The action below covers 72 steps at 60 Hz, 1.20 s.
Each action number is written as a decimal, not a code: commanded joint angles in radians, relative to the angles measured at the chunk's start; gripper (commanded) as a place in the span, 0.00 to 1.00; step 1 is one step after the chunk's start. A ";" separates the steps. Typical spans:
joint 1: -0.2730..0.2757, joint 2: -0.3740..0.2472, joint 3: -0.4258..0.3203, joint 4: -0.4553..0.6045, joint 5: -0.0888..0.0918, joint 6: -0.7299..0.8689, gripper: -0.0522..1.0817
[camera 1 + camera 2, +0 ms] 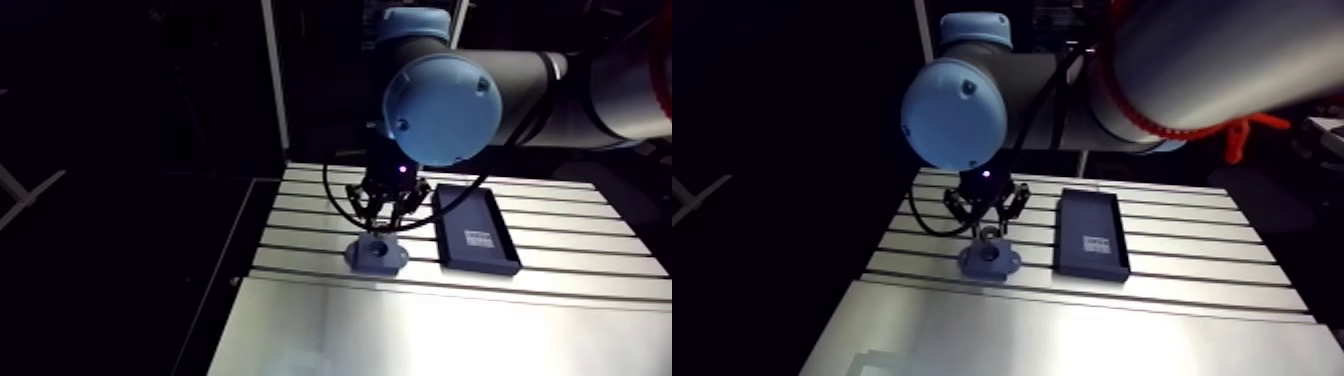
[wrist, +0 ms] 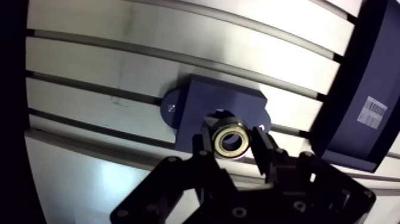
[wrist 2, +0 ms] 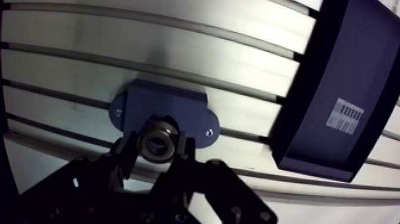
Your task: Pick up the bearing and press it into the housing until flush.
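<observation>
The bearing (image 2: 231,140) could be going in crooked and jamming if it is sitting tilted in the grip or not lining up with the round hole of the housing (image 2: 193,110). The wrist view is not showing whether it is truly centred. An off-centre push should not be sliding the housing across the table (image 2: 101,65), since screws in its side ears are clamping it. The claw (image 3: 156,146) is pinching the bearing, one finger on each side, and holding it right over the housing's hole. In the arm view this is happening at the centre of the frame, with a dark tray (image 1: 478,228) lying just to the right.
</observation>
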 commanded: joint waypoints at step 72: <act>0.006 0.031 0.037 -0.048 -0.002 -0.005 0.59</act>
